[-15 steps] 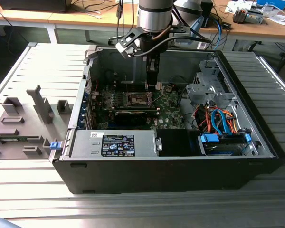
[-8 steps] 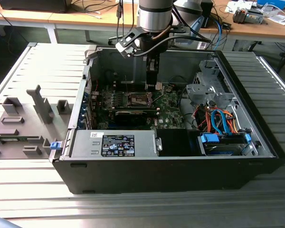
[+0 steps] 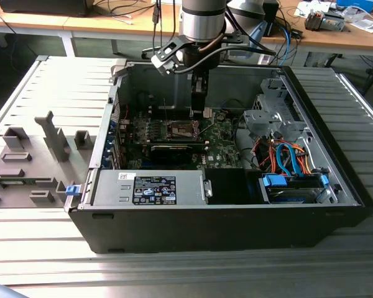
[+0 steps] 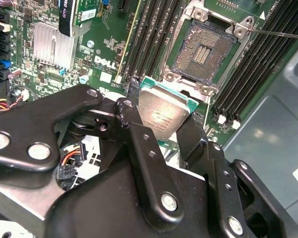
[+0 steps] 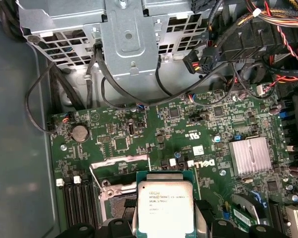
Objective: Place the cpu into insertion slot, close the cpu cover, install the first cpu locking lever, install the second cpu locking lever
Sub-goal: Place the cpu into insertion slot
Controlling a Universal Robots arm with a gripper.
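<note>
The gripper [image 4: 160, 124] is clamped on the edges of the cpu [image 4: 161, 111], holding it in the air inside the computer case [image 3: 336, 214], near the open insertion slot [image 4: 204, 47] but not seated in it. The risk I see is alignment. Lowered askew or off-centre, the chip could land on the socket's silver rim or crush its fine contacts, and an edge-only grip could let it slip.

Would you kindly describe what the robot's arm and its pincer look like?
The arm is a smooth silver-grey cylinder with a black bracket at its wrist. In the second wrist view the pincer is matte black, built of flat hinged links joined by round silver pins, with narrow black fingers.
</note>
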